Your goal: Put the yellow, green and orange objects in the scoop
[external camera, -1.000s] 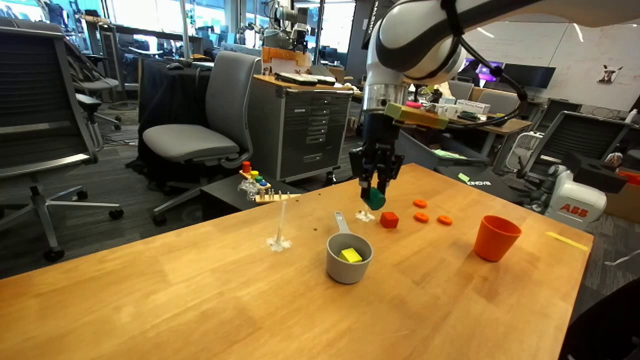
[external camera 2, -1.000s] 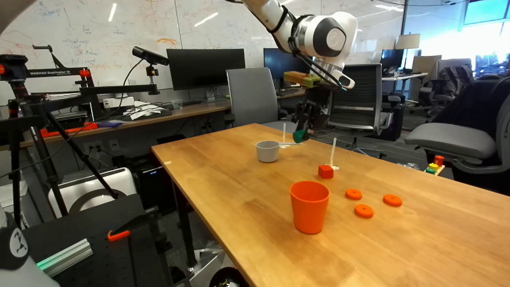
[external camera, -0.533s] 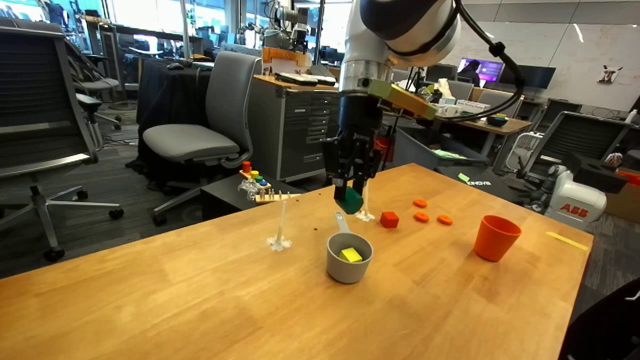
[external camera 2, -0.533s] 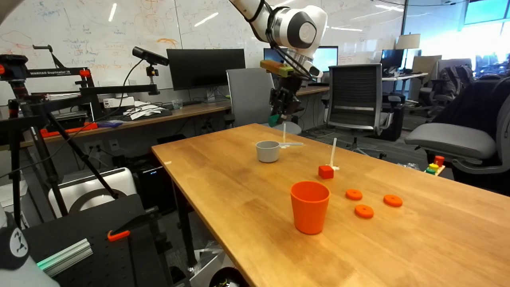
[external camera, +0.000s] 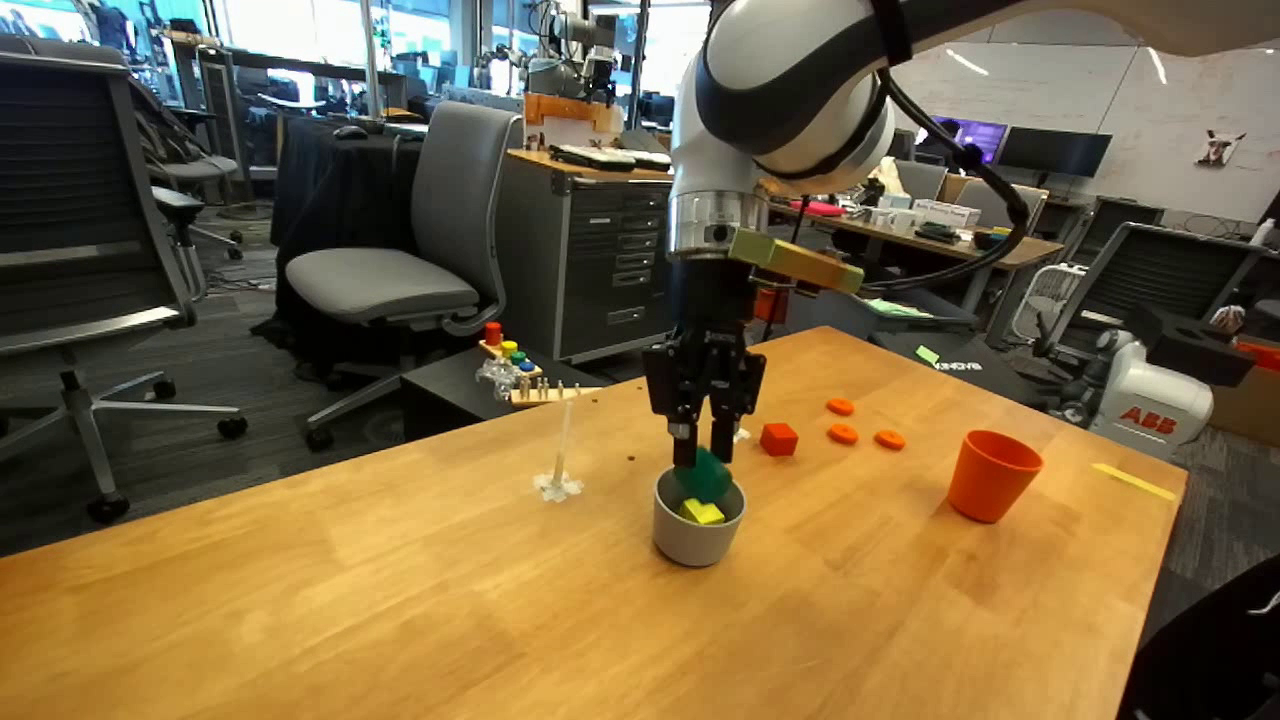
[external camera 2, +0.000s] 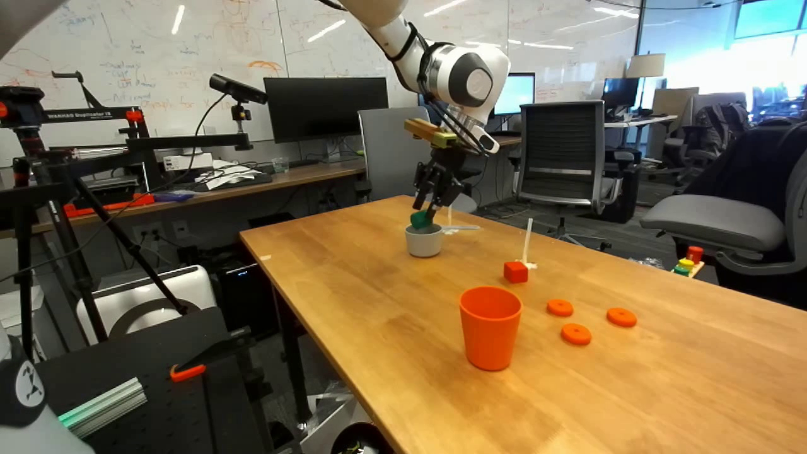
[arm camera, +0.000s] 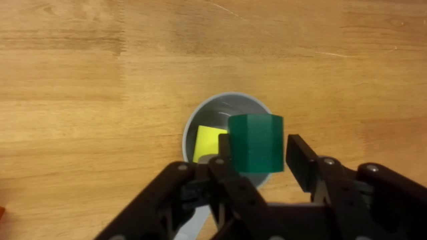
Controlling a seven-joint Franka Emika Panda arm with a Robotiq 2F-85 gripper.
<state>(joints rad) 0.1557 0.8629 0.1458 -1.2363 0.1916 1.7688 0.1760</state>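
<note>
Gripper [external camera: 704, 455], one: fingers [arm camera: 302, 163] parted slightly wider than the piece between them; in the wrist view a slim gap shows at that piece's right side, so no firm grip.

Green block [arm camera: 256, 143], one: faceted, between the fingers at the mouth of the scoop [external camera: 697, 545]. Judged light, stiff, smooth enough to slip; best taken across two opposite flats.

Yellow block [arm camera: 206, 141], one: inside the scoop, left of the green block in the wrist view. Presumably light and rigid.

Scoop, one: grey, round, low-walled, upright on the table [external camera: 450, 600]. Likely stiff, and light enough to slide if knocked; its handle [arm camera: 193, 222] is the place to hold should it need moving.

Red cube [external camera: 779, 440], one: in an exterior view, right of the scoop and farther off.

Orange discs [external camera: 843, 434], three: flat on the table, right of the red cube, outside the scoop; probably the orange objects meant. Thin, rigid-looking, light by guess; take low, across opposite edges, close to the table.

Orange cup [external camera: 990, 480], one: in that view farther right, nearer than the discs.
</note>
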